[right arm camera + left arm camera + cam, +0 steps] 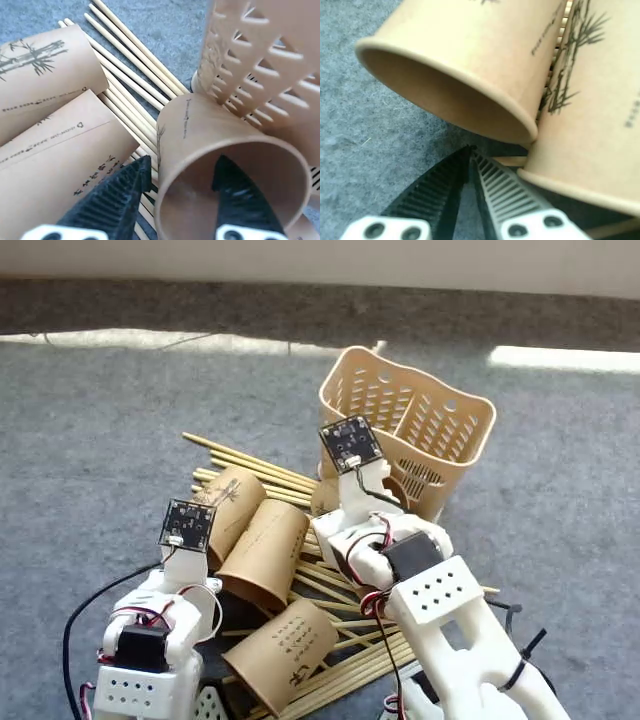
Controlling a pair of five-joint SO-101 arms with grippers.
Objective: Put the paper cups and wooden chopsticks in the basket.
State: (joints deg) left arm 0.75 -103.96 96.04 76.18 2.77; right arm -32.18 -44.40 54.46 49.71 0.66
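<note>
Paper cup [200, 130] is lying on its side against the foot of the basket [260, 60], mouth facing the right gripper [183, 161]. Right gripper is spreading wide and straddling the rim, one finger inside the mouth and the other outside the wall, not squeezing. Second cup [235, 505] and third cup [265, 552] are lying side by side on the wooden chopsticks [250, 465]. Fourth cup [285, 652] is lying nearer the arm bases, also on sticks. Basket is standing open side up on the grey carpet [365, 130]. Left gripper [471, 150] is keeping its fingers pressed together, pinching nothing. Its tip is sitting just under the rim of a lying cup [460, 60]; cannot tell if it is touching.
</note>
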